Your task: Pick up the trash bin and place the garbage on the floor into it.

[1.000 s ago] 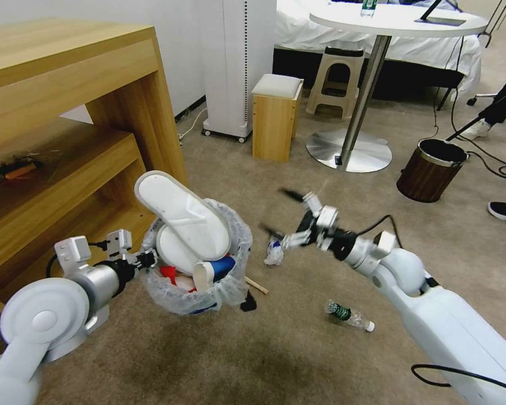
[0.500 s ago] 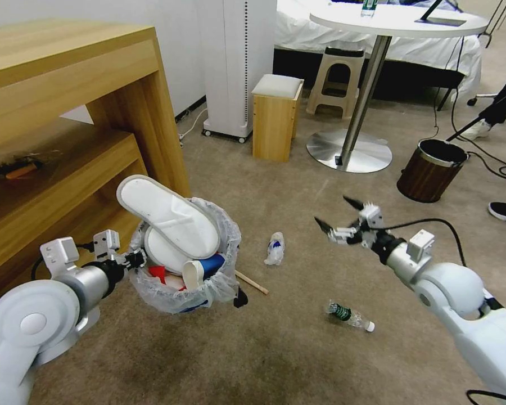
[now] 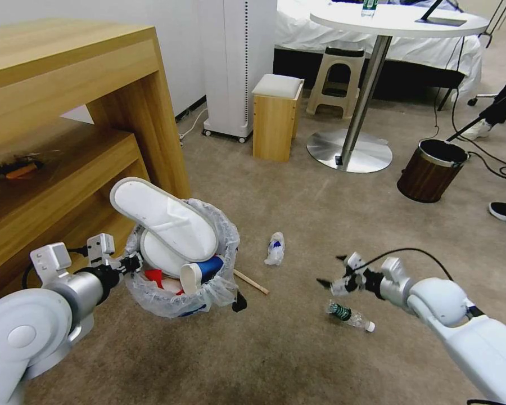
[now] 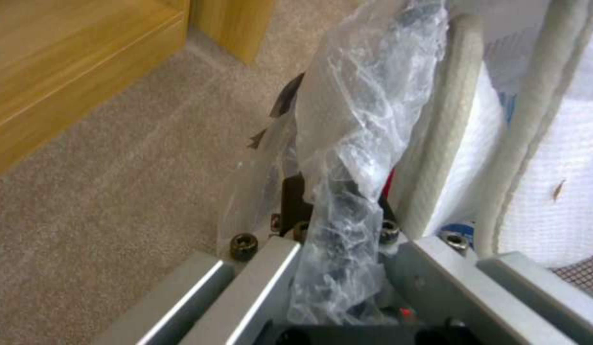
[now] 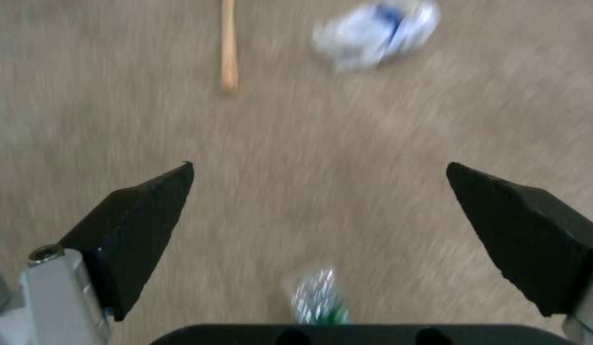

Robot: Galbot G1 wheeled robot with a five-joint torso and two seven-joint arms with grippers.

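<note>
While the left hand pinches the bag-covered rim of the trash bin, the bin hangs tilted beside the wooden bench, its mouth facing up and toward the camera. Its liner is crinkly translucent plastic folded over the rim. Two white slippers stand in it, the upper one with its long axis slanting up toward the bench; a blue paper cup lies on its side at the rim, white mouth outward, next to something red.

The right hand, its dark wedge-shaped fingers spread wide and empty, hovers low over the beige short-pile floor, just above a small clear plastic bottle with a green label. The bottle lies on its side, cap pointing away from the bin. A crumpled white-and-blue wrapper lies between bin and right hand; a wooden stick lies diagonally, one end near the bin. Farther off stand a brown wood-grain bin, a round pedestal table and a small wooden stool.
</note>
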